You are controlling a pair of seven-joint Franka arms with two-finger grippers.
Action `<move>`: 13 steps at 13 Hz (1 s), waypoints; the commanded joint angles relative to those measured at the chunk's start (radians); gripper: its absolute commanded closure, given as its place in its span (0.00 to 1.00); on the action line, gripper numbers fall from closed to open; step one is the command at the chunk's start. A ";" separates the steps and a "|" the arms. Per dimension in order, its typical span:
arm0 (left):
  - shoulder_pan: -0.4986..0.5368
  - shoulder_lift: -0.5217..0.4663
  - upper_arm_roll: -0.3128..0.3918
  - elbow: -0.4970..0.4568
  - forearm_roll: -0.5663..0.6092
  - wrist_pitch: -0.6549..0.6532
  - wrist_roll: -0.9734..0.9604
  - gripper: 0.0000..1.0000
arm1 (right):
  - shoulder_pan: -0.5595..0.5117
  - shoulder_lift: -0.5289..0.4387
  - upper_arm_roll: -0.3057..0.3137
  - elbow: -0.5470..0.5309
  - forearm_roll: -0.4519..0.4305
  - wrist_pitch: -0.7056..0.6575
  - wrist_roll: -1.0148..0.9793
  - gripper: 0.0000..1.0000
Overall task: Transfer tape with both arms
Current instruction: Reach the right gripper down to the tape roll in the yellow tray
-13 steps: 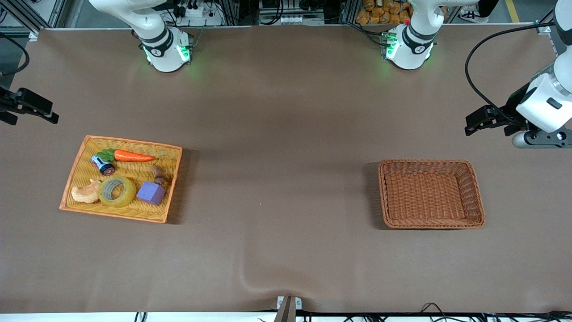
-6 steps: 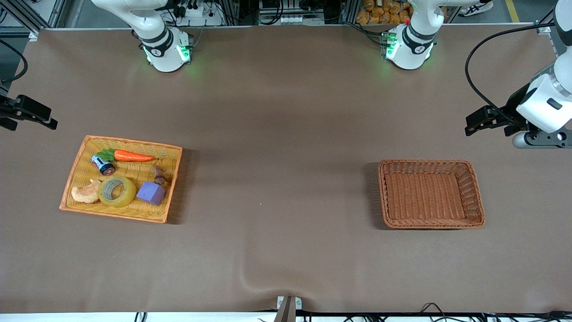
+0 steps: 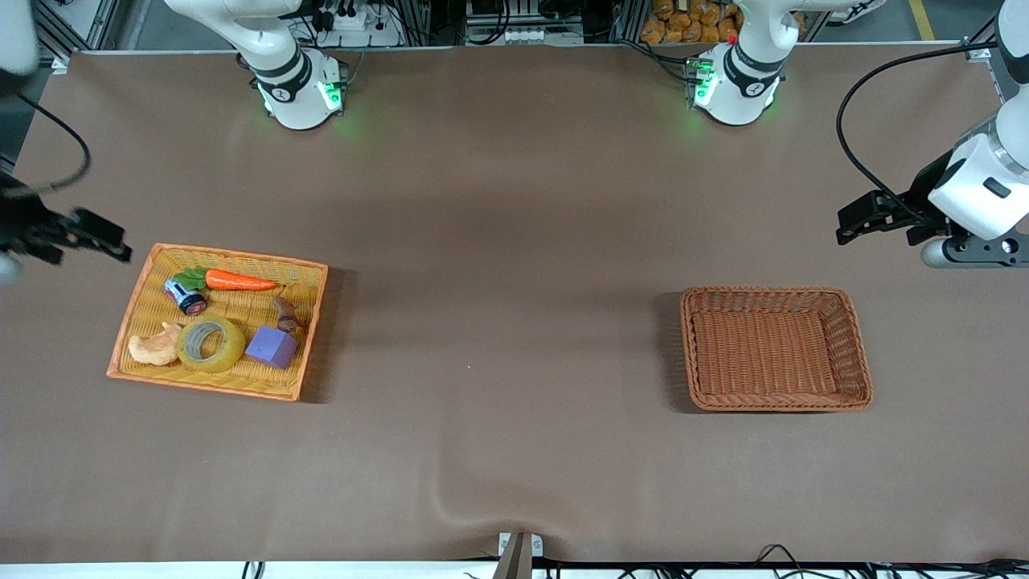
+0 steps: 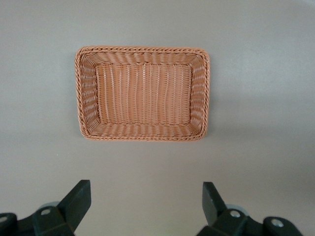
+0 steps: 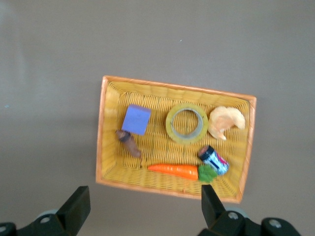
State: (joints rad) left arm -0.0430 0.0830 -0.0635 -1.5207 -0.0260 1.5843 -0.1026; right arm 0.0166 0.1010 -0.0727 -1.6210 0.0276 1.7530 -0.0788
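- Front view: I see the tape (image 3: 211,344) lying flat in the yellow tray (image 3: 145,277) on the bench (image 3: 498,241), between the purple cube (image 3: 272,346) and a pale curved toy (image 3: 156,346). The right end effector (image 3: 100,241) hangs just off the tray's corner, blurred and partly cut off. The left end effector (image 3: 856,221) waits up near the brown basket (image 3: 776,400).
- Left wrist view: fingers (image 4: 78,199) spread wide, basket (image 4: 142,51) empty.
- Right wrist view: fingers (image 5: 78,205) apart above the tray (image 5: 106,172); the tape (image 5: 187,123) sits tight to its neighbours, so I risk nudging them when I grasp.
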 commanded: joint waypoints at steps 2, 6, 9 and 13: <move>0.009 0.004 -0.004 0.013 -0.011 -0.001 0.018 0.00 | -0.020 0.003 0.017 -0.242 -0.014 0.277 -0.093 0.00; 0.008 -0.003 -0.004 0.014 -0.021 -0.136 0.000 0.00 | -0.027 0.127 0.017 -0.338 -0.014 0.517 -0.293 0.00; 0.008 -0.008 -0.006 0.014 -0.023 -0.276 0.000 0.00 | -0.029 0.216 0.016 -0.425 -0.014 0.725 -0.311 0.00; 0.006 -0.009 -0.013 0.017 -0.037 -0.358 -0.002 0.00 | -0.053 0.339 0.016 -0.419 -0.014 0.772 -0.361 0.00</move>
State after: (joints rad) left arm -0.0430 0.0812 -0.0683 -1.5164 -0.0289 1.2944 -0.1022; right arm -0.0069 0.4079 -0.0745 -2.0525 0.0223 2.5134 -0.4109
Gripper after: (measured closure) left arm 0.000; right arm 0.000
